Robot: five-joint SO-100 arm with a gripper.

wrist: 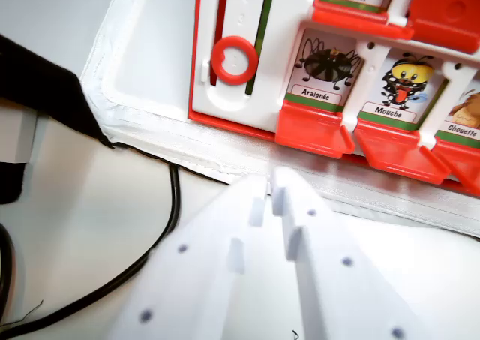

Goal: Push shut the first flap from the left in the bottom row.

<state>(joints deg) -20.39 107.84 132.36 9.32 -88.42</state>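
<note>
As the jaws (pixel 271 184) were almost closed and held nothing, just before the near edge of the game board (pixel 225 25), they were best pushed forward and slightly right against the open spider flap (pixel 311 127), the leftmost in the bottom row.

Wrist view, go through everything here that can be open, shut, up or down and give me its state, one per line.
Araignée flap: open, picture showing.
Mouche flap: open, picture showing.
Chouette flap: open, partly cut off at the wrist view's right.
Poisson flap: open, label showing.
Gripper: jaws nearly together, holding nothing, short of the board.
Red ring slider: seated in its slot.
</note>
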